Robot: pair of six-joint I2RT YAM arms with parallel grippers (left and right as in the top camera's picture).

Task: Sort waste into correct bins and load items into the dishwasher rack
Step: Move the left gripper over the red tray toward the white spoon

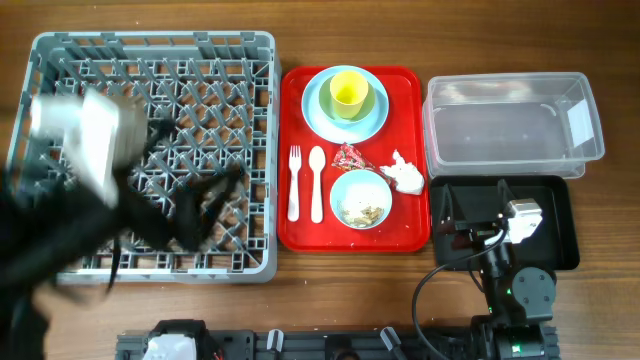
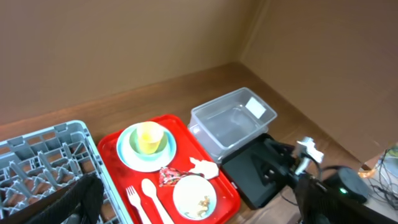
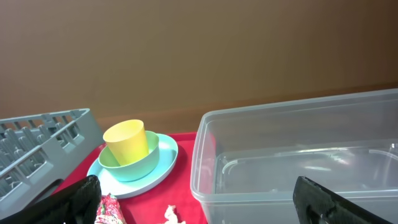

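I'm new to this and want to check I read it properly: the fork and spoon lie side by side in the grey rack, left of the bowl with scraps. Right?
Not quite. The fork and spoon lie side by side on the red tray, not in the rack, left of the bowl with scraps. The overhead view shows it.

Two bowls point(image 1: 350, 185), one plate point(image 1: 315, 112), one cup point(image 1: 347, 93), one fork point(image 1: 294, 183), one spoon point(image 1: 317, 185).

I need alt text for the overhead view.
A red tray holds a stacked plate, bowl and yellow cup, a fork, a spoon, a napkin, a wrapper and a second bowl with scraps. Grey rack to its left, clear tub right.
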